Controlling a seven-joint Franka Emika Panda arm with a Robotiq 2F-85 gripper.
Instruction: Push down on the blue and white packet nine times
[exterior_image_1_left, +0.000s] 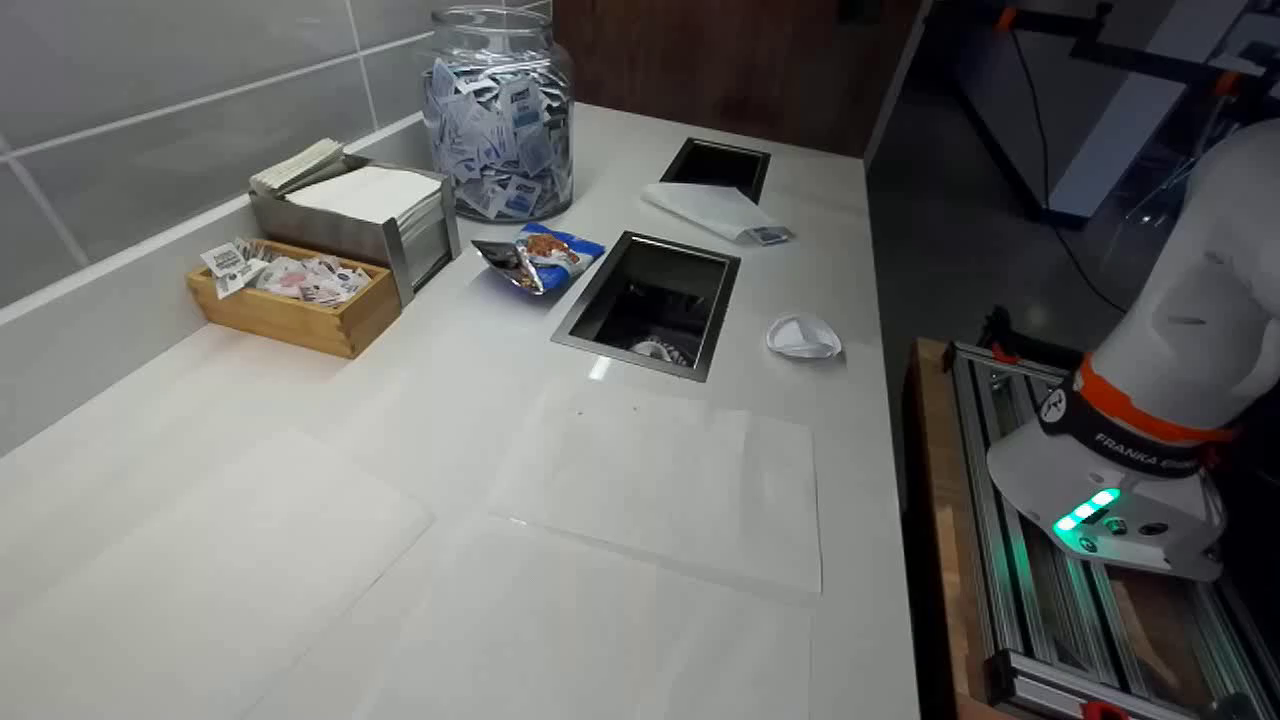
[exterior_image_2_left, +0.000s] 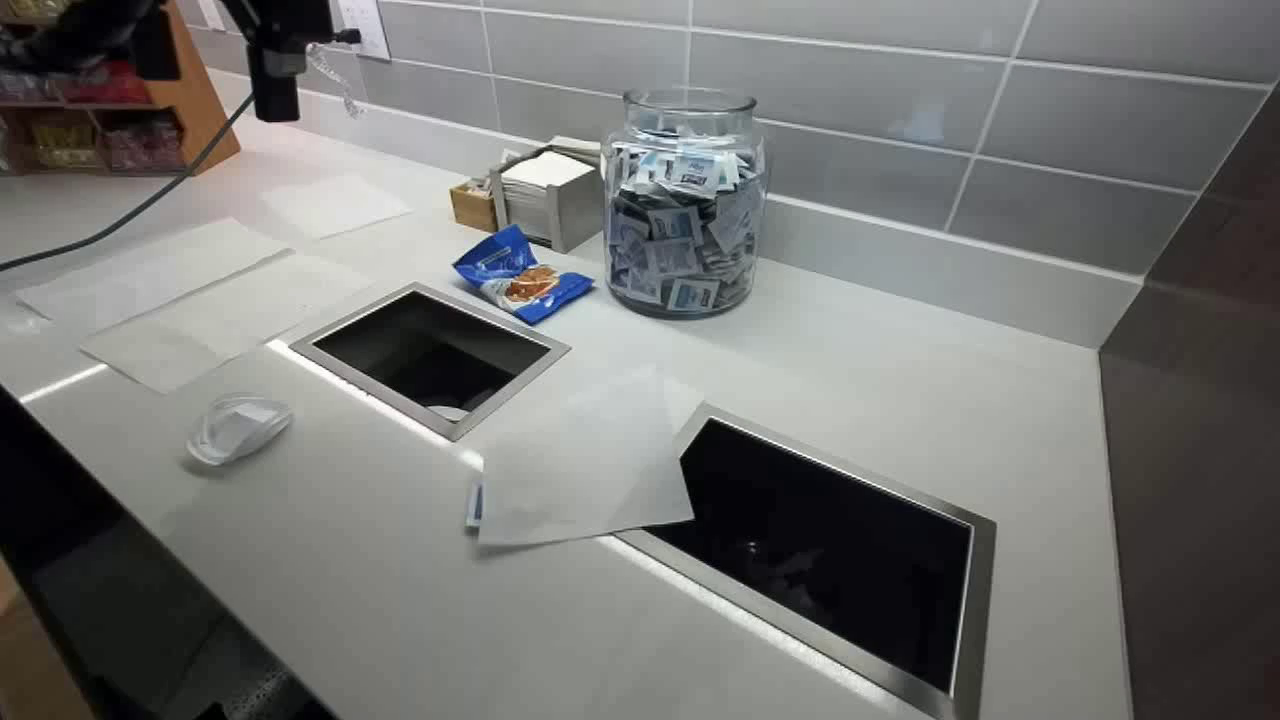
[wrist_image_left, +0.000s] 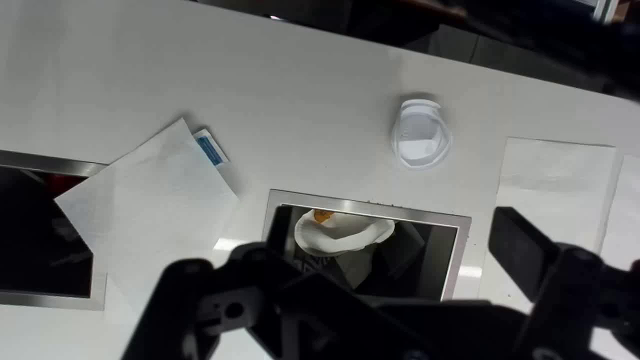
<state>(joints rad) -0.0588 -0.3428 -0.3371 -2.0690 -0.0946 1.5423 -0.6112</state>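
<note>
The blue and white packet is the blue foil bag (exterior_image_1_left: 545, 258) with white and reddish-brown print. It lies on the counter between the bin opening and the clear jar, and shows in both exterior views (exterior_image_2_left: 520, 275). It does not show in the wrist view, where the lower part is covered by the gripper. My gripper (wrist_image_left: 397, 235) is open and empty, its two fingers wide apart, above the counter near the bin opening with a white paper plate inside. The gripper also shows high at the top left in an exterior view (exterior_image_2_left: 215, 85). It is apart from the packet.
A clear jar of small packets (exterior_image_1_left: 500, 130), a napkin holder (exterior_image_1_left: 350, 210) and a wooden box (exterior_image_1_left: 290, 310) stand along the wall. Two bin openings (exterior_image_2_left: 430, 350) are set in the counter. A white paper bag (exterior_image_2_left: 580, 470) and a white plastic lid lie nearby.
</note>
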